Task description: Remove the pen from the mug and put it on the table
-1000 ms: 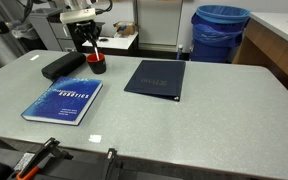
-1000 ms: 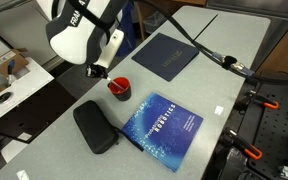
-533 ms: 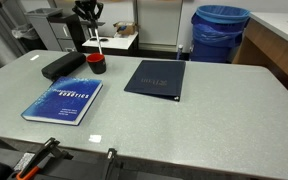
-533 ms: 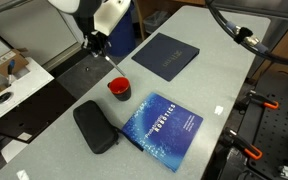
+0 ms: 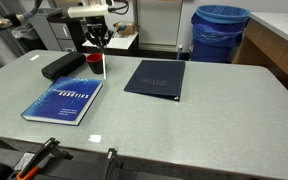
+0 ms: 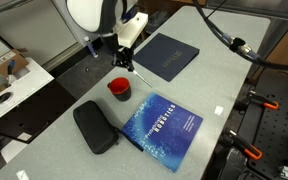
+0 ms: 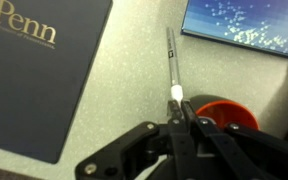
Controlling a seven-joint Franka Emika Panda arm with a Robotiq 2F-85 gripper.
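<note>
Grey speckled counter in a lab, with a blue bin behind its far edge. The robot arm hangs over a far corner, its jaws pinched on the white upper end of a pen. The pen is slim, with a grey barrel below the white end, and points down at the counter. It is out of the red mug and just beside it, on the side facing a dark folder stamped "Penn". In the wrist view the barrel runs out over bare counter between the folder and a blue book; whether the tip touches the surface cannot be told. A black case lies on the mug's other side, end-on to the counter's far edge and close by the book. Open surface runs between mug and folder. A much wider bare stretch lies beyond the folder and reaches the near edge, where orange-handled clamps sit.
</note>
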